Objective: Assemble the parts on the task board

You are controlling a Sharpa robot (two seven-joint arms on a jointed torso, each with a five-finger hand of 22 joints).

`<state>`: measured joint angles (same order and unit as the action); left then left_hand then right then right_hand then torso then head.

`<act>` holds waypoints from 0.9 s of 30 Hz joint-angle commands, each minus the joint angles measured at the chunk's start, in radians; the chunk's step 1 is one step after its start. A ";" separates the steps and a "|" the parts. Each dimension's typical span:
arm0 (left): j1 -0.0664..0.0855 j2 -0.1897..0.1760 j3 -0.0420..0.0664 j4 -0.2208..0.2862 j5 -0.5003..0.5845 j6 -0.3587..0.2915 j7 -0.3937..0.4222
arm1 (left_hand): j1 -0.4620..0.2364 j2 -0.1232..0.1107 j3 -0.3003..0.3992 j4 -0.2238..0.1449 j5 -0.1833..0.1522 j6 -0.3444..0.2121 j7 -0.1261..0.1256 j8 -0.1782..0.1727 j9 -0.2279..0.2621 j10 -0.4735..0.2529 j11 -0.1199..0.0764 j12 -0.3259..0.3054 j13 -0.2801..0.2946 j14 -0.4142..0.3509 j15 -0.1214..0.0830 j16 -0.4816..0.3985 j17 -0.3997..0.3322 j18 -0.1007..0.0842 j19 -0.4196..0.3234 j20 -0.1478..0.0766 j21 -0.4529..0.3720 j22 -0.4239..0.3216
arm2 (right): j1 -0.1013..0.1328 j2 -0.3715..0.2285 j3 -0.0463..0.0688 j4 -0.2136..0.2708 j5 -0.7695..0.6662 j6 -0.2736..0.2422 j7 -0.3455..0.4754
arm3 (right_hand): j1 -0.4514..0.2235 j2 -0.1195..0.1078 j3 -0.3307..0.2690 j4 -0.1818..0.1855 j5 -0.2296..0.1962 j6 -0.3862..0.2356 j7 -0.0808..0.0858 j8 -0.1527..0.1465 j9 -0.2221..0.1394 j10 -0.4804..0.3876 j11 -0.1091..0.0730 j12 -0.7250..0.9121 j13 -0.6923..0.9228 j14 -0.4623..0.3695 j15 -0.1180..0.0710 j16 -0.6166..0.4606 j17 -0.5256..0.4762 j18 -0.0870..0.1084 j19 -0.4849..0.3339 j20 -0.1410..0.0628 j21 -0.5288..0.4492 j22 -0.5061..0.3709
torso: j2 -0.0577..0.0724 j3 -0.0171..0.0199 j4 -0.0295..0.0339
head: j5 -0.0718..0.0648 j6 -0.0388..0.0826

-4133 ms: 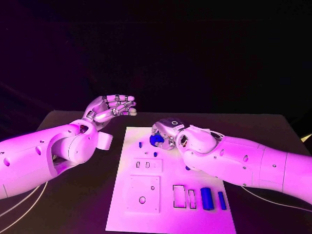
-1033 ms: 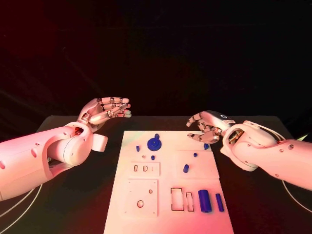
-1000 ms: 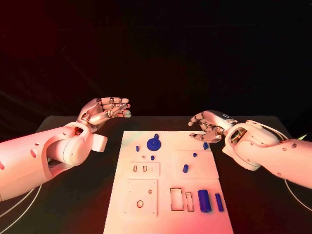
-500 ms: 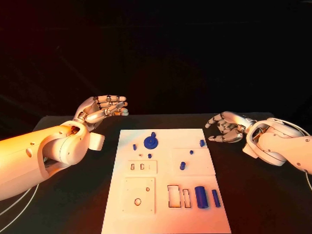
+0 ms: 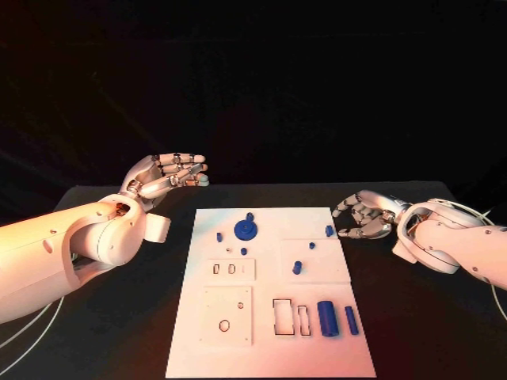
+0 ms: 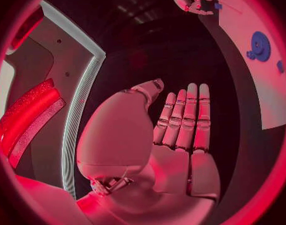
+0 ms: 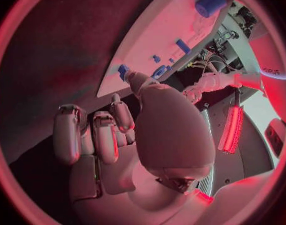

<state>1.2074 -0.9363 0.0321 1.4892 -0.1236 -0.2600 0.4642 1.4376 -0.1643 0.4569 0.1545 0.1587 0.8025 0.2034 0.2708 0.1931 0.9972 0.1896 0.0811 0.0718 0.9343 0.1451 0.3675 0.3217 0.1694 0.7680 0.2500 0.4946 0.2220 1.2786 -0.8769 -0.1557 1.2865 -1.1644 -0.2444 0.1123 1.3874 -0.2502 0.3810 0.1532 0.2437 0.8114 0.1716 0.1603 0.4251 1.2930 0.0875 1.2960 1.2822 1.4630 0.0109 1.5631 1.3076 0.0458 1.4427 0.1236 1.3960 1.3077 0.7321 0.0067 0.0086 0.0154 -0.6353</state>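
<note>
Task board [image 5: 271, 348] lies flat at the centre of the worktop [image 5: 436, 317], with the blue gear [image 5: 245, 230] and small blue parts toward its far end and two blue bars [image 5: 328, 318] near its near right corner. Left hand [image 5: 162, 177] hovers off the board's far left corner, fingers [image 6: 187, 116] extended, empty. Right hand [image 5: 366, 214] sits just off the right edge, fingers curled loosely, holding nothing.

Risk, as judged: a reach back from the right could sweep the small pegs near that edge. No legible writing on board or parts
</note>
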 commanded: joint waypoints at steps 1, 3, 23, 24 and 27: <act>0.000 0.002 0.001 0.000 -0.001 0.017 0.015 | -0.010 -0.002 0.003 0.000 -0.003 -0.007 0.056 -0.005 0.002 -0.001 0.009 -0.004 0.001 -0.007 0.001 -0.005 0.001 0.008 -0.006 0.000 0.006 0.001 | -0.003 0.009 0.000 -0.007 -0.001 0.019 0.012 | 0.004 0.008 -0.005 0.001 -0.002 0.008 0.002 0.000 0.002 0.006 0.002 0.006 0.003 0.106 0.007 0.005 0.256 0.000 0.005 0.000 0.009 0.115 | 0.000 -0.0006 0.0016 | 0.000 -0.004; 0.000 0.003 0.001 0.000 -0.001 0.017 0.015 | -0.010 -0.002 0.003 0.000 -0.003 -0.007 0.056 -0.005 0.002 -0.001 0.009 -0.004 0.001 -0.007 0.001 -0.005 0.001 0.008 -0.006 0.000 0.006 0.001 | -0.005 0.013 0.000 -0.009 -0.001 0.018 0.010 | 0.003 0.010 -0.005 0.002 -0.001 0.010 0.002 0.001 0.003 0.007 0.003 0.007 0.004 0.106 0.007 0.005 0.256 0.000 0.006 0.000 0.010 0.116 | 0.000 -0.0008 0.0011 | 0.002 -0.005; 0.000 0.001 0.000 0.000 -0.002 0.016 0.012 | -0.008 -0.002 0.005 -0.002 -0.003 -0.007 0.056 -0.005 0.002 -0.001 0.009 -0.005 0.001 -0.008 0.001 -0.005 0.002 0.008 -0.008 0.000 0.008 0.002 | -0.015 0.035 -0.001 -0.016 -0.003 0.023 -0.005 | -0.009 0.026 0.013 0.016 0.001 0.059 -0.002 0.024 0.012 0.028 -0.001 0.024 0.018 0.105 0.005 0.004 0.254 -0.004 0.020 -0.001 0.026 0.132 | 0.000 -0.0020 0.0000 | 0.004 -0.016; 0.000 0.001 0.000 0.001 -0.002 0.016 0.012 | -0.008 -0.002 0.005 -0.002 -0.003 -0.007 0.056 -0.005 0.002 -0.001 0.009 -0.005 0.001 -0.008 0.001 -0.005 0.002 0.008 -0.008 0.000 0.008 0.002 | -0.016 0.037 -0.001 -0.017 -0.004 0.023 -0.005 | -0.009 0.026 0.014 0.017 0.001 0.062 -0.002 0.026 0.013 0.028 -0.002 0.025 0.019 0.105 0.004 0.004 0.254 -0.004 0.020 -0.001 0.026 0.133 | -0.001 -0.0019 0.0000 | 0.004 -0.016; 0.000 0.000 0.000 0.001 -0.002 0.015 0.012 | -0.008 -0.002 0.005 -0.002 -0.003 -0.007 0.056 -0.005 0.002 -0.001 0.009 -0.005 0.001 -0.008 0.001 -0.005 0.002 0.008 -0.008 0.000 0.008 0.002 | -0.017 0.042 -0.002 -0.020 -0.008 0.025 -0.008 | -0.009 0.028 0.018 0.017 0.002 0.066 -0.003 0.028 0.013 0.030 -0.003 0.026 0.020 0.105 0.004 0.004 0.254 -0.005 0.022 -0.002 0.028 0.134 | -0.001 -0.0019 -0.0004 | 0.003 -0.017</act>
<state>1.2072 -0.9366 0.0319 1.4878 -0.1236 -0.2590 0.4645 1.4376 -0.1643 0.4569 0.1545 0.1587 0.8025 0.2034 0.2708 0.1939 0.9972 0.1895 0.0811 0.0718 0.9344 0.1451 0.3675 0.3225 0.1694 0.7681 0.2500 0.4985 0.2228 1.2631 -0.8375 -0.1569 1.2676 -1.1636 -0.2385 0.1071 1.3764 -0.2314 0.3922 0.1699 0.2437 0.8737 0.1695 0.1855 0.4378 1.3168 0.0857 1.3188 1.3018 1.4665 0.0143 1.5630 1.3073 0.0458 1.4576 0.1234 1.4200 1.3073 0.7313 0.0047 0.0086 0.0188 -0.6518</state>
